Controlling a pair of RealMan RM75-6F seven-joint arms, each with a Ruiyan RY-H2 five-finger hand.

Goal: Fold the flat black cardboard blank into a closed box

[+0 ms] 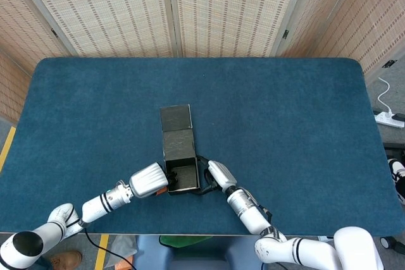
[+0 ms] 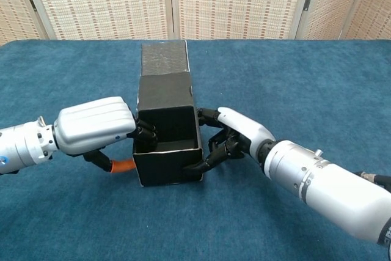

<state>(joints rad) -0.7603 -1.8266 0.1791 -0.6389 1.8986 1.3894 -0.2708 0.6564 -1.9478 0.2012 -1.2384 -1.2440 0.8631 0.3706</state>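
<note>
Both hands were clasped on box (image 2: 166,131): left hand (image 2: 98,124) at left wall, right hand (image 2: 235,132) at right. Walls raised; lid flap (image 2: 164,58) left unfolded.

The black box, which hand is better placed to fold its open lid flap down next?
Probably the left hand: it sits at the black box rim, fingers hooked over its edge. The right hand braces the opposite wall low down, steadying it.
</note>
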